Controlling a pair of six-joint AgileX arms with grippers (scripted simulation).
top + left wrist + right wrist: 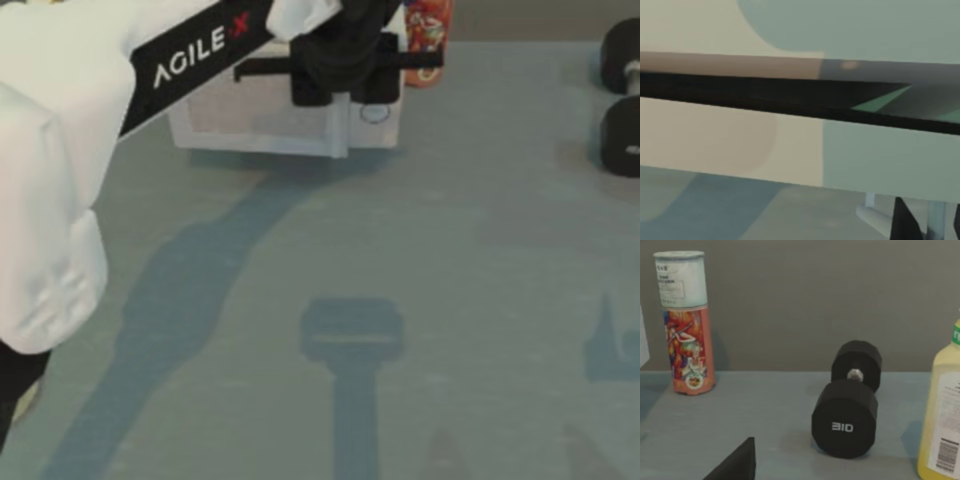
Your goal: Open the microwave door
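Microwave (290, 125): a small white box stood at the far edge of the table (450, 300), left of centre, with most of its top hidden under the left arm.

Microwave door (265, 118): the white panel with the grey window faced the near side of the table; its right edge sat a little forward of the microwave's front, so it looked slightly ajar.

Knob (375, 112): one round knob showed on the narrow panel just right of the microwave door.

Left gripper (345, 70): the black claw hung over the microwave's front, above the seam between the microwave door and the knob panel. Whether its fingers were apart or together, I could not tell.

Left arm (190, 55): white and black with the AgileX lettering, it reached in from the left of the microwave across its top.

Left wrist view: it showed pale flat surfaces and a long dark band very close up; I could not tell which parts they were.

Can (685, 322): a tall red and white can stood just right of the microwave, at the back.

Dumbbell (850, 407): black, it lay well right of the microwave, past the can.

Bottle (942, 410): yellow, it stood beyond the dumbbell, farther from the microwave.

Right gripper: only a black finger tip showed, at the bottom of the right wrist view.
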